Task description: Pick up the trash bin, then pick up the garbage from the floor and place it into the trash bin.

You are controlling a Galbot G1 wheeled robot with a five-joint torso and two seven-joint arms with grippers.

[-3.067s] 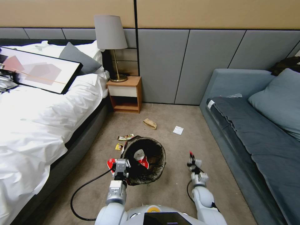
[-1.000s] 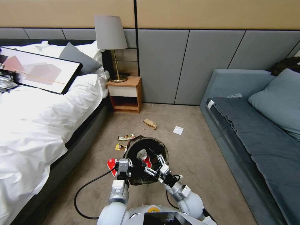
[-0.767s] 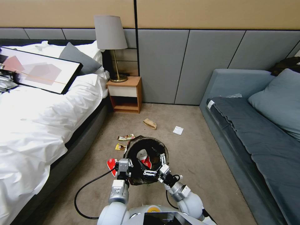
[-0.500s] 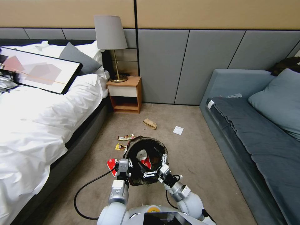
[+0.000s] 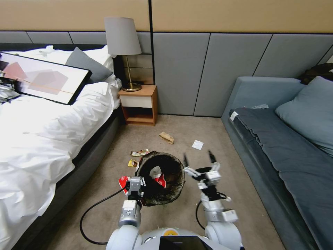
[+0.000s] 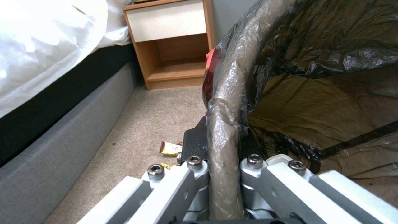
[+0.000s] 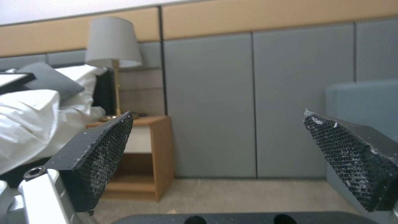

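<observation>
The bin is round, lined with a crinkled black bag folded over its rim, and is held above the carpet in front of the robot, between the bed and the sofa. Red-and-white packets lie inside it. The left gripper has its fingers pinched on the near-left rim; the left wrist view shows the bag-covered rim clamped between them. A red packet shows just left of that gripper.

The right gripper is raised just right of the bin, apart from it, fingers spread wide with nothing between them; the right wrist view shows both black pads well apart.

On the carpet beyond the bin: a foil wrapper and a small yellow wrapper near the far-left rim, a brown paper bag farther off, and a white slip to its right. A nightstand with a lamp stands against the wall. A framed picture lies on the bed.
</observation>
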